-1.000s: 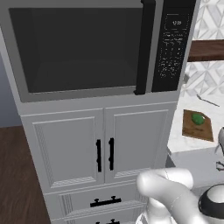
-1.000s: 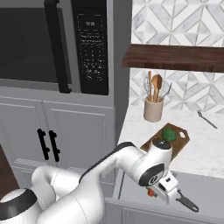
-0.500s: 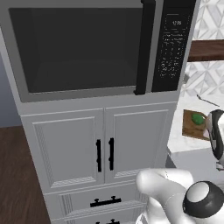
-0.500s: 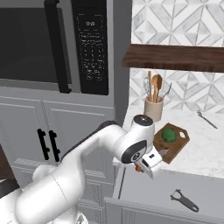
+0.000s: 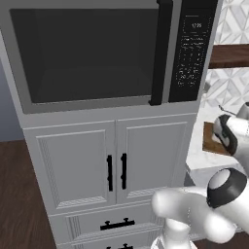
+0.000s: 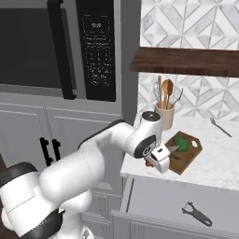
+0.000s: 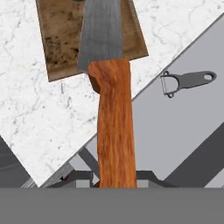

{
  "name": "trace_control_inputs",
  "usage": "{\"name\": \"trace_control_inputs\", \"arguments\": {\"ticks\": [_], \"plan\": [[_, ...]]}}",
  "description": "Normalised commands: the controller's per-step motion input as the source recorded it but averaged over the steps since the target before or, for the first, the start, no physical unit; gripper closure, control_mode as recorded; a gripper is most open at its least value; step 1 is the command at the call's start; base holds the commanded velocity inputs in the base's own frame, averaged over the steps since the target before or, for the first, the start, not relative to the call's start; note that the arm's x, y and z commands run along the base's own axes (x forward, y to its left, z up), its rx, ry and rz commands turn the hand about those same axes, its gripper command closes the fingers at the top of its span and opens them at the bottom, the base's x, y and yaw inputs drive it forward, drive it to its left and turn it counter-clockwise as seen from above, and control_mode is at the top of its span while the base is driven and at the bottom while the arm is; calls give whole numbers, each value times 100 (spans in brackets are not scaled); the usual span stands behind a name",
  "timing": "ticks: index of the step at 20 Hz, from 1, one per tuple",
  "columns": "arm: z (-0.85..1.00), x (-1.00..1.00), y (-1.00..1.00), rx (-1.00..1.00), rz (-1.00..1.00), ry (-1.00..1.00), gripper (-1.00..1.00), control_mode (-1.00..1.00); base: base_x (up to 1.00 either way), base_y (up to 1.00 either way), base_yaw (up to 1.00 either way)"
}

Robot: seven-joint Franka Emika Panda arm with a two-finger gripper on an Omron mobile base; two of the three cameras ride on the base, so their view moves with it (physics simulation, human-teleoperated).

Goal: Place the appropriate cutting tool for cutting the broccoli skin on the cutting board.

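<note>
Knife held over the board, not yet set down

The microwave [image 6: 56, 44] and the grey cabinet doors [image 5: 114, 168] below it take up the left of the scene. To their right runs the marble worktop [image 6: 219, 163], with a dark wooden shelf [image 6: 186, 60] above it and a pot of utensils [image 6: 164, 114] against the wall.

The cutting board [image 6: 186, 151] lies on the worktop near its front edge, and the broccoli [image 6: 181, 144] sits on it. An open drawer [image 6: 158, 203] below the worktop holds a dark peeler [image 6: 197, 214], untouched. A small metal tool [image 6: 220, 127] lies farther back on the worktop; what it is cannot be told.

The gripper [image 6: 158, 158] hangs just off the board's near edge, its jaws clenched on the wooden handle of a knife [image 7: 114, 131]. In the hand view the grey blade reaches out over the board's corner, pointing toward the broccoli.

As a judgement, the pick-up is done and the carry is almost over. What is left is to lower the knife onto a bare part of the board and let go, taking care not to push the broccoli.
</note>
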Motion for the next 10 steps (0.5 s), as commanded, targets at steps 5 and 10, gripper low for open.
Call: {"name": "trace_control_inputs", "arguments": {"ticks": [5,10], "plan": [[-18,72,-34,4,0,0,100,-100,0,0,0],[-39,59,-54,9,0,1,100,-100,0,0,0]]}}
